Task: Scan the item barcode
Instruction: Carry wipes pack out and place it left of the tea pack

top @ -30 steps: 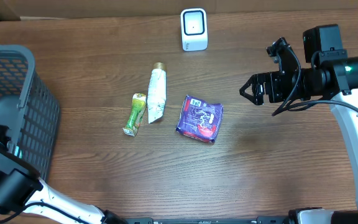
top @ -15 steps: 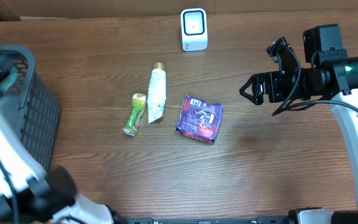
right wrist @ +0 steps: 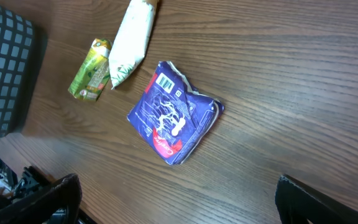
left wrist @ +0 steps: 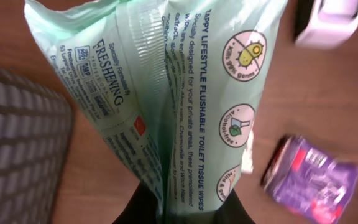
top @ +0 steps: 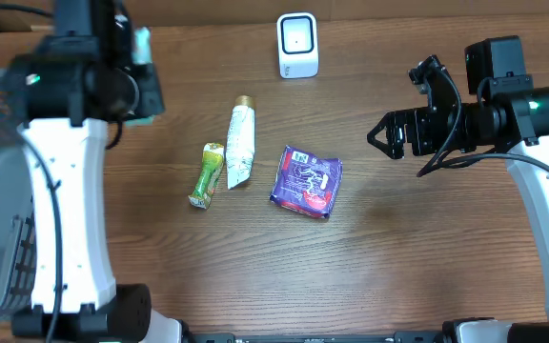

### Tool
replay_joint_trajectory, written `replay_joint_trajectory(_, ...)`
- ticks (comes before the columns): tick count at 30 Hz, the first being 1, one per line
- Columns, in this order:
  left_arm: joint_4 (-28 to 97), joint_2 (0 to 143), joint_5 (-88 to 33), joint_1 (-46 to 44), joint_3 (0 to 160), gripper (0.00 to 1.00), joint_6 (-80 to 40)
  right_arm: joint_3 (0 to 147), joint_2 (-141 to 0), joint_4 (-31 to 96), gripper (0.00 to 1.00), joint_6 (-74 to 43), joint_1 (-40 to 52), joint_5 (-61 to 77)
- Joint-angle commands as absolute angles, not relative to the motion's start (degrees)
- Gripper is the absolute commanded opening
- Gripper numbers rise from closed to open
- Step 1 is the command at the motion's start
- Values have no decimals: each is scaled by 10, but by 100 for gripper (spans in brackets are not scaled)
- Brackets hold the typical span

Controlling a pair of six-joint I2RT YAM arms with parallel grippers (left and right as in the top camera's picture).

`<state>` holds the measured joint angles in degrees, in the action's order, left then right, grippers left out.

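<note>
Tissue pack held up, scan not yet done
Left gripper clamps it, left of the scanner; right gripper stands wide and empty

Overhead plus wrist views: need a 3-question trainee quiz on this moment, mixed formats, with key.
1. True or false: the right claw is open and empty.
2. The left claw is shut on: A, a soda can; B, a green pack of flushable wipes; C, a sponge.
3. Short answer: which item lying on the table shows its barcode face up in the right wrist view?

Key: 1 true; 2 B; 3 the purple packet.
</note>
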<state>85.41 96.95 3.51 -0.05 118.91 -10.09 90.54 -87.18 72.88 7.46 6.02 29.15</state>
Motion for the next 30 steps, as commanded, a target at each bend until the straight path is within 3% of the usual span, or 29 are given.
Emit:
replay_joint_trajectory(1, 850, 972, 29, -1, 1134, 4, -94, 918, -871, 725, 100, 75, 59, 292)
replay_joint_trajectory(11, 729, 972, 30, -1, 904, 4, -60, 918, -871, 726, 100, 75, 59, 292)
replay_joint_trajectory(25, 564, 972, 76, 0, 712, 6, -25, 918, -871, 726, 100, 76, 59, 292)
replay_joint_trajectory(27, 540, 972, 75, 0, 689, 11, -25, 918, -871, 726, 100, 76, 59, 292)
replay_joint_trajectory(30, 516, 972, 75, 0, 665, 35, -26, 918, -871, 726, 100, 76, 59, 292)
